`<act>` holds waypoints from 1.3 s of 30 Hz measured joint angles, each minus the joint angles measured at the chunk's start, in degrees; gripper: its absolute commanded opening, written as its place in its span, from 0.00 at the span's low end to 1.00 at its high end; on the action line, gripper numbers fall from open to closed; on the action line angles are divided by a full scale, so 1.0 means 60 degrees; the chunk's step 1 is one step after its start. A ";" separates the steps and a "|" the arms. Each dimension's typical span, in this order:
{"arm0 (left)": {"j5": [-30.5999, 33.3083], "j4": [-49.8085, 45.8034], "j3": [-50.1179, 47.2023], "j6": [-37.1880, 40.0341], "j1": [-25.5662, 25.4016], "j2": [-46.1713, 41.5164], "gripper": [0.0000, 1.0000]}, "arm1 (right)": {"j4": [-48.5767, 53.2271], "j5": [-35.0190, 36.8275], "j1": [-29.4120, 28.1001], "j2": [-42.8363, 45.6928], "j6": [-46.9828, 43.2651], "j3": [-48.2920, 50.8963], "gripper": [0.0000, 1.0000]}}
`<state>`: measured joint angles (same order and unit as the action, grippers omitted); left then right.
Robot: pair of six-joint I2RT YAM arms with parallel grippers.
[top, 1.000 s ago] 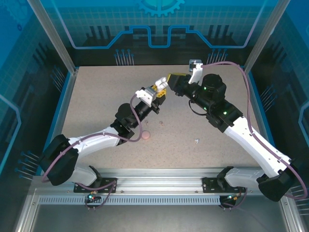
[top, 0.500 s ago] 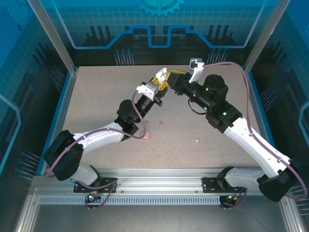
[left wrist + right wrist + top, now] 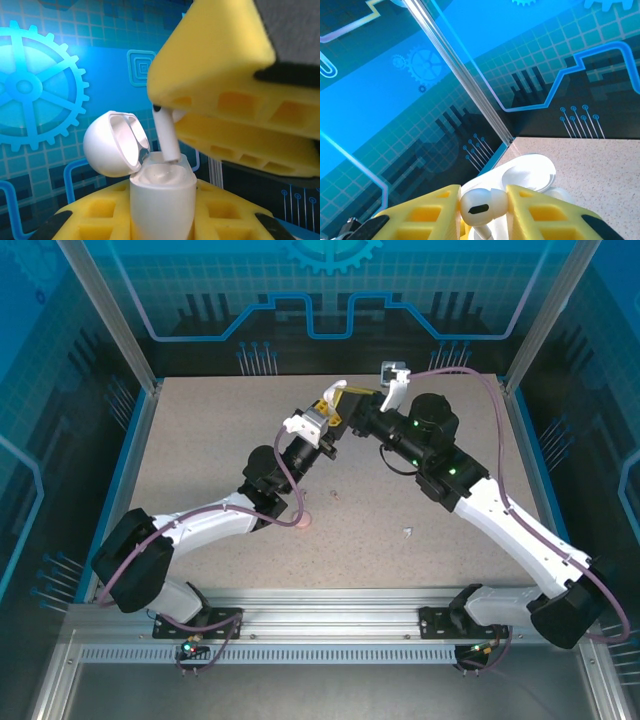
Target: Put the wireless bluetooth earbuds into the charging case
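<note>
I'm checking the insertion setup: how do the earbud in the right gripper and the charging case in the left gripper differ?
Size: the earbud is far smaller than the charging case. Grip: the right gripper pinches the earbud's head; the left gripper clamps the case's body. Pose: the earbud's stem points at the case's mouth; the case faces it with its lid hinged open. Both are glossy white.

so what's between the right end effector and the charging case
The earbud. In the left wrist view its white stem runs down from the right end effector to the open mouth of the charging case.
</note>
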<state>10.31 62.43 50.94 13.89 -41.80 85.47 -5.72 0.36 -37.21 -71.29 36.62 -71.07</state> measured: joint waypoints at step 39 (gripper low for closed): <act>0.0109 -0.0364 0.0007 -0.0040 0.0000 0.0036 0.00 | -0.0211 -0.0153 -0.0007 -0.0109 -0.0226 0.0350 0.27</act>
<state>10.96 60.25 50.98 13.65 -41.80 85.69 -6.98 -0.56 -37.26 -71.94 35.27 -68.97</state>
